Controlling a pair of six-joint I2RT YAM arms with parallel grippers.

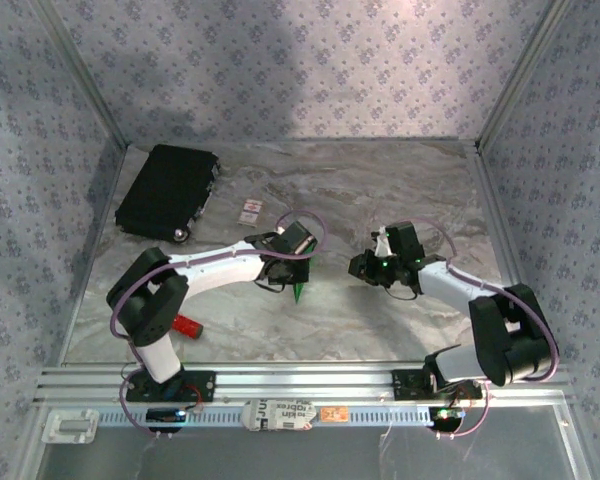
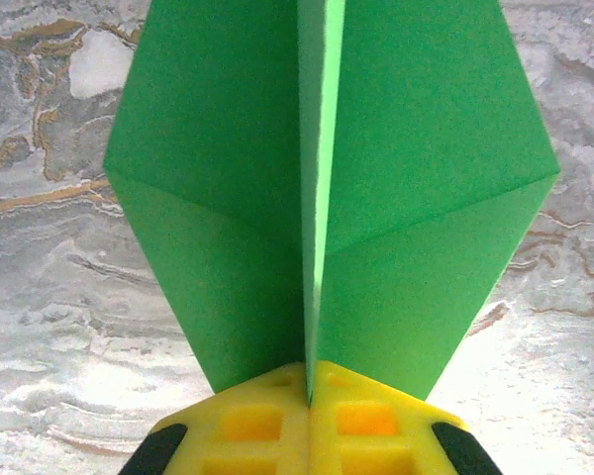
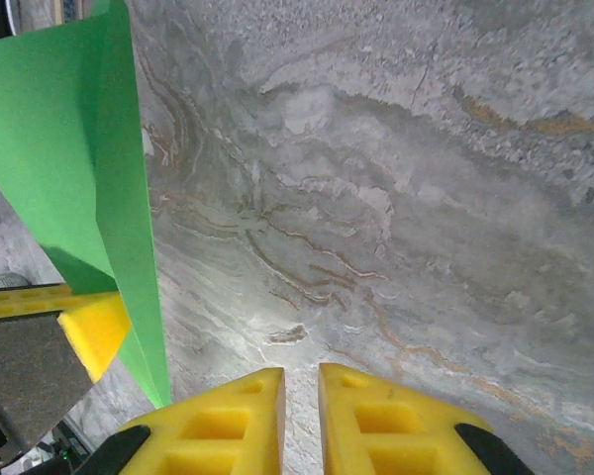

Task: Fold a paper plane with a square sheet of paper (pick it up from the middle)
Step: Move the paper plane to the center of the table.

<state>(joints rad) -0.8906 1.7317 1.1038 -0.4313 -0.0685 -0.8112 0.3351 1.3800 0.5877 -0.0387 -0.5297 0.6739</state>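
My left gripper (image 2: 310,396) is shut on the paper plane (image 2: 416,198), a bright green folded sheet with a centre crease and two angled wings that stands up from between the yellow fingers. From above, the green tip (image 1: 298,292) pokes out below the left gripper (image 1: 292,268) at mid-table. My right gripper (image 3: 301,396) hovers over bare marble with a narrow gap between its jaws and nothing in it. It sits just right of the plane (image 3: 69,148), apart from it. One yellow finger (image 3: 94,332) of the left gripper also shows there. In the top view the right gripper (image 1: 363,268) faces the left one.
A black rectangular case (image 1: 168,190) lies at the back left. A small white card with red marks (image 1: 251,212) is beside it. A red can-like cylinder (image 1: 186,326) lies near the left arm's base. Patterned walls enclose the marble table (image 1: 380,190).
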